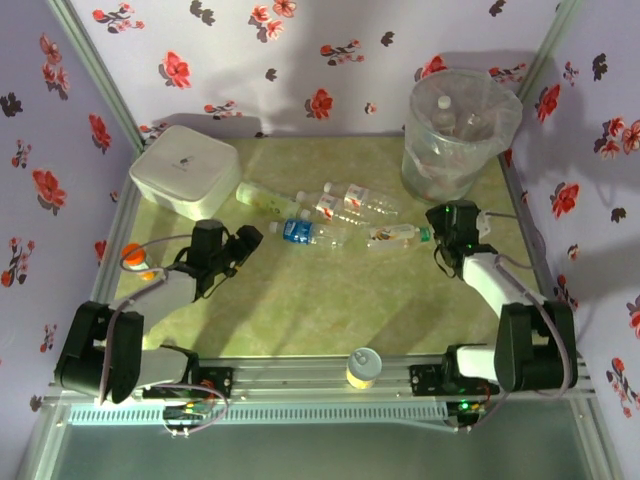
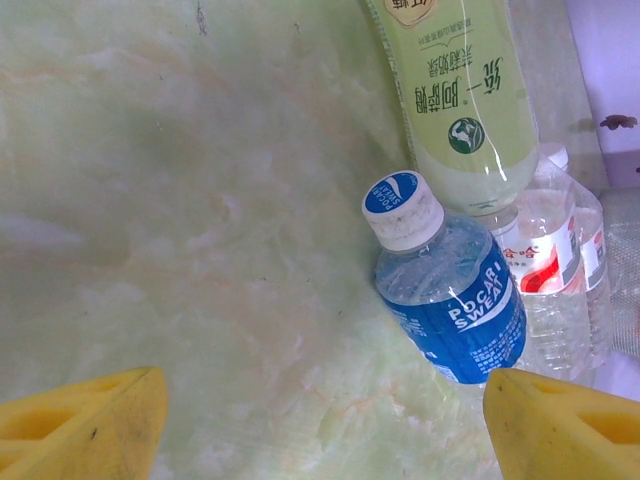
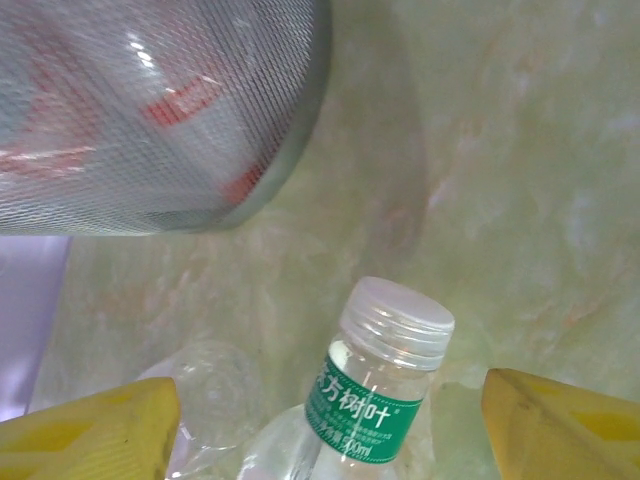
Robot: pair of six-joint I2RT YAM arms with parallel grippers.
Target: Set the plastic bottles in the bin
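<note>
A: How is the left gripper standing?
B: It is gaping wide, gripping nothing; the blue-labelled bottle is lying just ahead.
A: And the right gripper?
B: It is also gaping, straddling the green-labelled bottle untouched, near the bin.

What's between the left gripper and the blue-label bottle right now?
Just bare table. In the left wrist view, the open left gripper faces the blue-label bottle with nothing lying between them.

The near table lies bare; bottles crowd its middle.
</note>
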